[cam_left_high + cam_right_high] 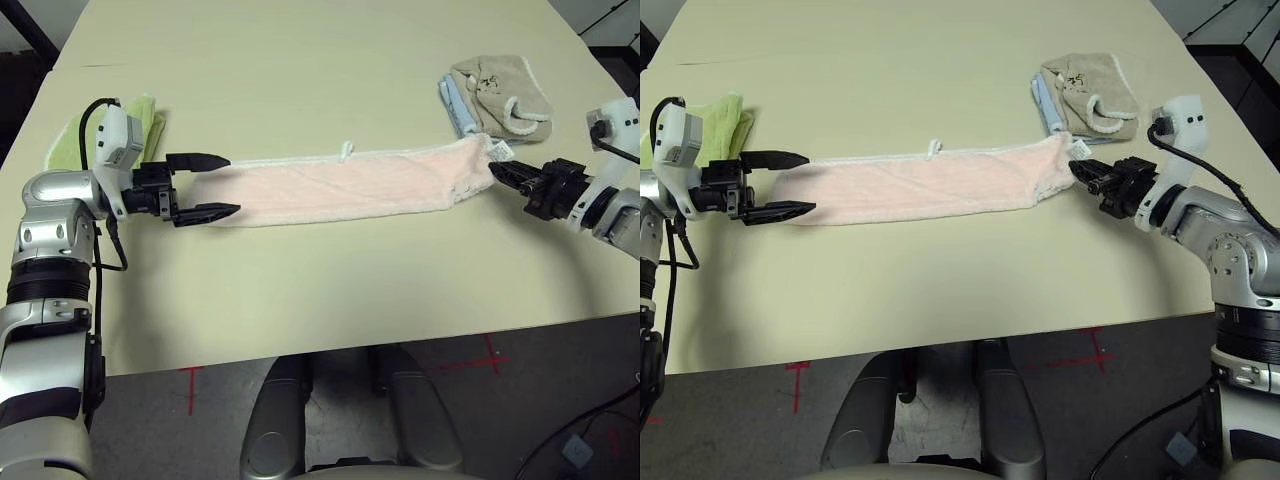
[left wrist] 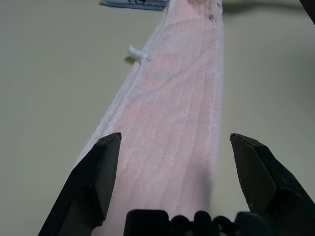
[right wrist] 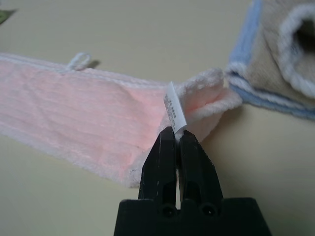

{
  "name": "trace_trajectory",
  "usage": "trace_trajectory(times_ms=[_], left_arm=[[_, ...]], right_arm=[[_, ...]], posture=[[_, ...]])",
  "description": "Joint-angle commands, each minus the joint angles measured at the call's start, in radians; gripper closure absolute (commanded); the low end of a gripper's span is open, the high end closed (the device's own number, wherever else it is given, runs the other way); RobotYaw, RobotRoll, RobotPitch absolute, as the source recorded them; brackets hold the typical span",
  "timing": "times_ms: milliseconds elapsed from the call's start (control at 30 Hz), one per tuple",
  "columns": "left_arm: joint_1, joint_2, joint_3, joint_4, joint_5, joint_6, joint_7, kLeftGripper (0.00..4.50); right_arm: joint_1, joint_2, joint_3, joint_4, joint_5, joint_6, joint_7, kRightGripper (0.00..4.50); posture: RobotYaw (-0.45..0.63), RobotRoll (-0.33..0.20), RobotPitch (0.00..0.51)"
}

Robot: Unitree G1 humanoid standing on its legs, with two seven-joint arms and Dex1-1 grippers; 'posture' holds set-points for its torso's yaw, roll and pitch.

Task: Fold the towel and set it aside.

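Nearest, at the two ends of the towel (image 1: 345, 183): left gripper (image 1: 207, 186) with fingers wide apart, straddling the towel's left end without touching it, tips reaching in past the cloth's edge, several cm above it. Right gripper (image 3: 173, 135) with fingers pressed together, clamped on the tag (image 3: 174, 112) at the towel's right end; hard to tell whether any pink cloth is pinched too.

Between them, pale pink and folded into a long narrow strip, lying across the middle of the desk (image 1: 300, 60), right end lifted slightly off the surface. White edging along the far side, with a small white loop (image 1: 347, 150) sticking out past it. Printed drawing not to be made out.

Farther back, at right, just behind the towel's right end: beige towel (image 1: 500, 95) folded on a blue one (image 1: 452, 105), the blue mostly covered. Farther back at left: green towel (image 1: 72, 135), partly hidden behind the left wrist.
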Motion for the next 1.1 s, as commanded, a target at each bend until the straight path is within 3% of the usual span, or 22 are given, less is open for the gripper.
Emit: trace_trajectory(times_ms=[33,300,500,700,1100], left_arm=[[0.015,-0.001,-0.006,0.000,0.005,-0.006,-0.010,0.00],[0.002,-0.017,-0.021,-0.021,0.001,0.022,-0.021,0.00],[-0.003,-0.022,-0.031,-0.026,0.007,0.026,-0.027,0.00],[0.002,-0.020,-0.034,-0.044,0.008,0.039,-0.015,0.00],[0.016,-0.008,-0.031,-0.070,0.002,0.062,-0.017,0.00]], right_arm=[[-0.029,-0.013,0.042,-0.033,-0.006,-0.019,0.071,4.47],[-0.154,-0.032,0.216,-0.058,-0.099,-0.029,0.184,4.47],[-0.229,0.042,0.342,-0.017,-0.163,-0.030,0.202,4.47],[-0.256,0.081,0.417,0.048,-0.265,-0.090,0.222,4.47],[-0.244,0.150,0.473,0.041,-0.330,-0.128,0.268,4.47]], posture=[[0.00,0.000,0.288],[0.00,0.000,0.289],[0.01,0.000,0.290],[0.02,0.000,0.293],[0.03,0.000,0.285]])
